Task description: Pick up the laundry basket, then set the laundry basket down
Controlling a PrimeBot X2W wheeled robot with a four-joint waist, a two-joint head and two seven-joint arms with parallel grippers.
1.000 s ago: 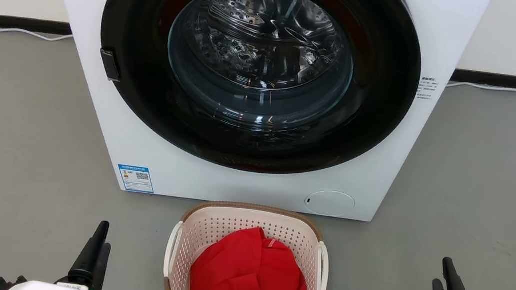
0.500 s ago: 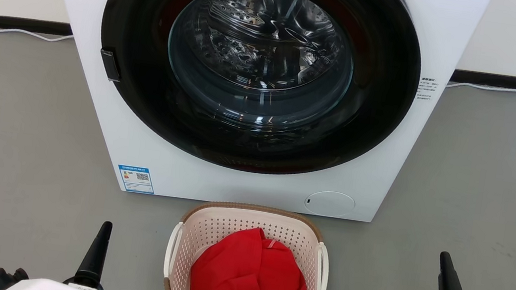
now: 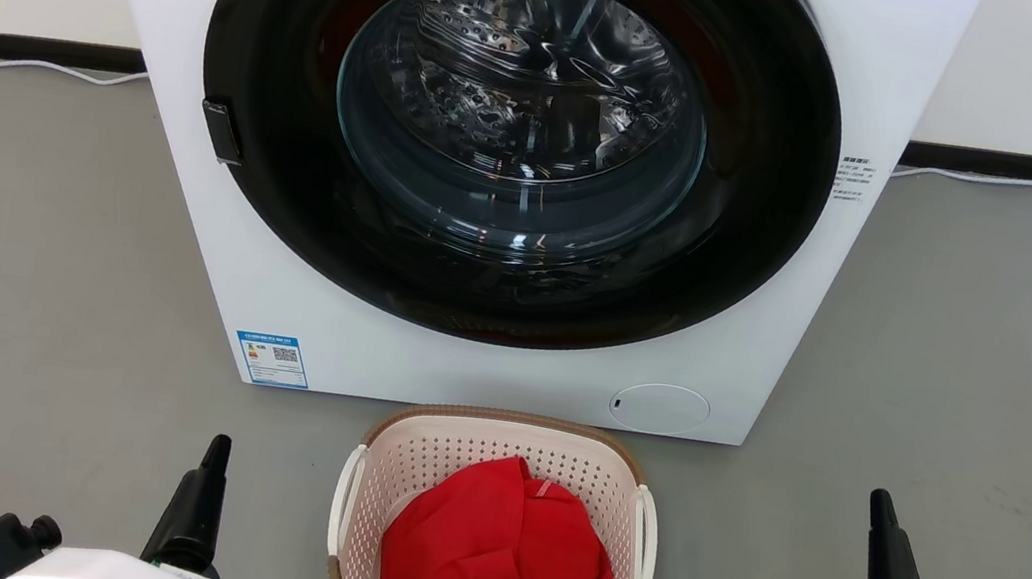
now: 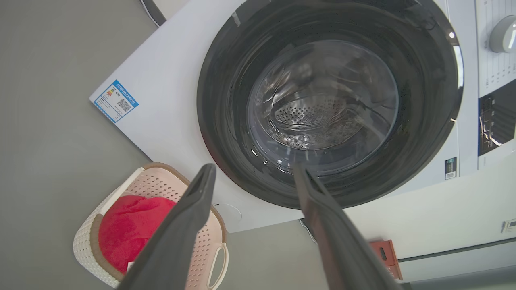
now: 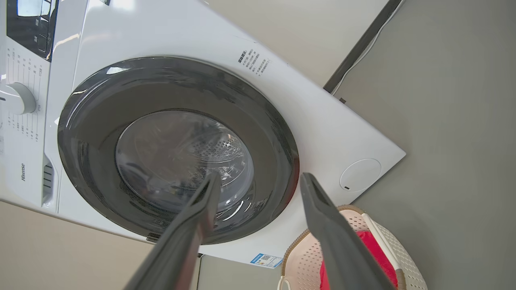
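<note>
At lower left, left gripper [image 3: 217, 448] points up, fingers spread and empty per wrist view, well apart from the basket [image 3: 454, 444] to its right. Basket sits bottom centre on grey floor [image 3: 25, 261], just in front of the washer [image 3: 463, 378], upright, red cloth [image 3: 500, 550] inside, white handles [image 3: 341, 497] on both sides untouched. At lower right, right gripper [image 3: 880, 502] points up likewise, fingers parted, gripping nothing, also well apart from basket; open floor lies between each gripper and the basket's sides.
</note>
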